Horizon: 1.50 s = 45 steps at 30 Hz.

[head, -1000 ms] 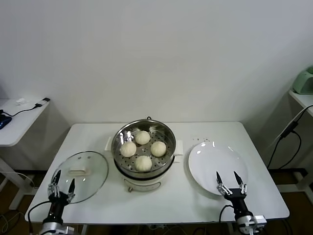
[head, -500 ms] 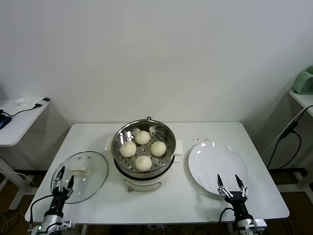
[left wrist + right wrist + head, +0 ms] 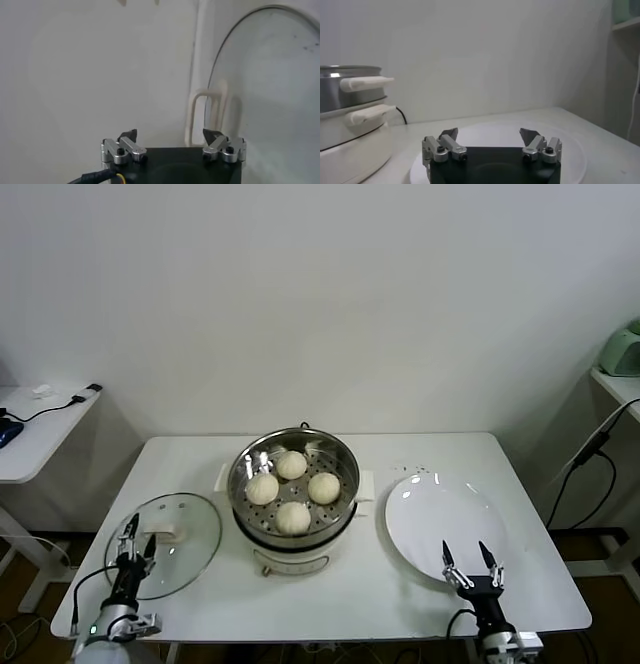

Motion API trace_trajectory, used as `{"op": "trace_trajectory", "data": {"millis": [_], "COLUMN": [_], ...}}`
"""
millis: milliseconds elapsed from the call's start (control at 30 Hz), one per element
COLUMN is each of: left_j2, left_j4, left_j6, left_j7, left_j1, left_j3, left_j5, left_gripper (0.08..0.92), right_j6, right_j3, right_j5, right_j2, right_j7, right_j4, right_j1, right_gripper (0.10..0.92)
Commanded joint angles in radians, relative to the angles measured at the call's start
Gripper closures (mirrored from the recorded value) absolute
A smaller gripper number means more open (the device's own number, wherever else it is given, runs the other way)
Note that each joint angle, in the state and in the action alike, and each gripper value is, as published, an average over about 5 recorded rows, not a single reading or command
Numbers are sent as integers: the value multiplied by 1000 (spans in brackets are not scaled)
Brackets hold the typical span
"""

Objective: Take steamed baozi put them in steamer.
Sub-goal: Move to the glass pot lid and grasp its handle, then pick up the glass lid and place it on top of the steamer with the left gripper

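With all four baozi already sitting on the perforated tray inside the steamer, looks like the loading part of the task is done. Set in a diamond, touching or nearly so, none tipped against the steel wall. Plate to the right of the steamer bare, nothing left on it to carry over. Glass lid lying flat on the worktop to the left of the steamer, off the pot (putting it back on is not asked for in the task as worded, but probably still to come).

Left pincer low at the near left edge, over the near rim of the lid, fingers spread and holding nothing; from its wrist camera, lid handle just ahead of the tips. Right pincer low at the near right edge, over the near rim of the plate, likewise spread wide and empty. From the right wrist camera, open tips over the white plate, steamer side with its pale handles off to one side.

Judged from this: only the lid left to move, left arm moving in to its handle, right arm idle at the near edge. Beyond that, only a check that no bun is missing (four counted, none elsewhere on the worktop).
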<state>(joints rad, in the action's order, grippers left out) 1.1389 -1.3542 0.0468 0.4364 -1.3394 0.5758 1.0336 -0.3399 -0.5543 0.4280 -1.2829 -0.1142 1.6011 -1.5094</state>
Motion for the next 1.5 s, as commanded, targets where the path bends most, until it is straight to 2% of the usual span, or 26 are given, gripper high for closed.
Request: {"op": "trace_trajectory", "data": {"millis": [33,133,200,800,967,1167,1367,1500], "left_j2": [0,1,1,8,7,-31,-110,-167], "left_j4": [2,5,11,76,-30,-238,-443,-578], "left_j6": [-25,-27,-26,-3,-9,-56,-146,-253], "left_j7": [-30,-29,-28,12,5,-49,-169,-298], "left_j1": [28,27,27,53,18,-70,-166,-207], "left_j3": [-13,-17,-18,-20,11,60,126,163], "left_j5": [-22,-23,-22,37,32,-41,-135,-195], "left_gripper": [177,194,233,753,862,868,868,868], "right_j6": [-5,-7,-9,8,11,14,26,33], "right_j3": [-1,-1,-1,-1,-7,-15,-21,-23], "right_j5": [-6,-8,-9,-12,-12,-11,-24,-47], "right_j2": [-5,-6,-7,-10,-11,-4,-5,-8], "right_j7": [0,-1,-2,11,13,13,28,43], "right_j4": [-5,-8,-8,5,15,42,59,61], "right_j1": [-1,-3,-5,2,1,-11,-10,-7], "right_gripper": [203,202,203,203,203,203,203,203]}}
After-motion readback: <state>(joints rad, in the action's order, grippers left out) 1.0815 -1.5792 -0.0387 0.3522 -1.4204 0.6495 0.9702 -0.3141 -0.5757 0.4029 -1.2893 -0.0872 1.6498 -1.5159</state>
